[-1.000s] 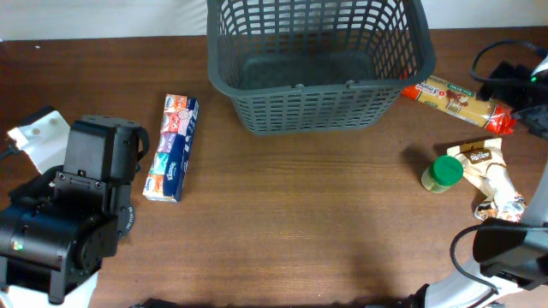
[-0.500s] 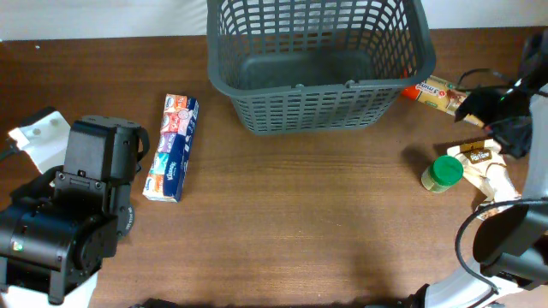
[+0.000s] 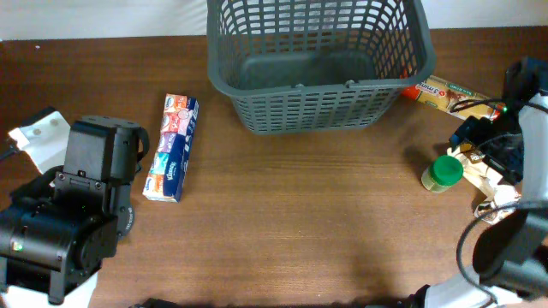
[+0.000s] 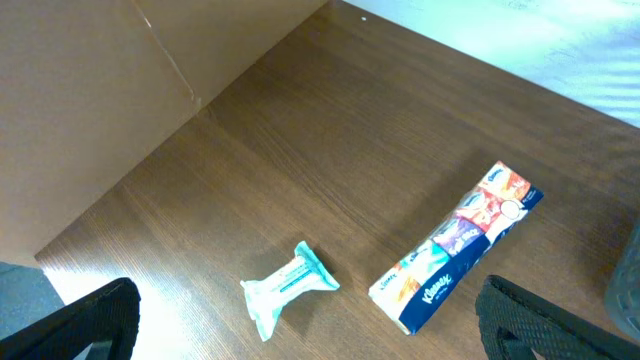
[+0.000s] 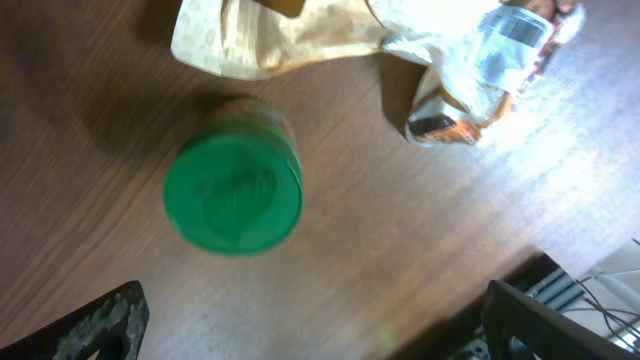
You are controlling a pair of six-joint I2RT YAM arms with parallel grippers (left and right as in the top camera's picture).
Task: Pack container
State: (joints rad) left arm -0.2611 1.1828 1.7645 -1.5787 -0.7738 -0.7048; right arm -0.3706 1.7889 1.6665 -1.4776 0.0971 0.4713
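Overhead: I see container (image 3: 308, 107) at top centre of table. Left arm (image 3: 68, 214) well apart at lower left; right arm (image 3: 497, 145) off to container's right, near green-lidded jar (image 3: 443, 171).
Left wrist: left gripper (image 4: 305, 320) spread wide, empty; tissue pack (image 4: 455, 250) and teal wrapper (image 4: 285, 295) lie ahead.
Right wrist: right gripper (image 5: 320, 320) spread wide, holding nothing; jar ahead between fingers, untouched.

**Open middle, crowded right edge**

A broad bare stretch of table (image 3: 300, 222) is left free before the basket (image 3: 257, 115). On the left, the way is narrowed only by a tissue pack (image 3: 171, 147) near the left arm (image 3: 68, 214). On the right, room is tight — a green-lidded jar (image 3: 443, 172) is stood just beside a crumpled bag (image 3: 490, 184), itself overhung by the right arm (image 3: 518, 81), and a pasta packet (image 3: 441, 91) is laid at the basket's corner.
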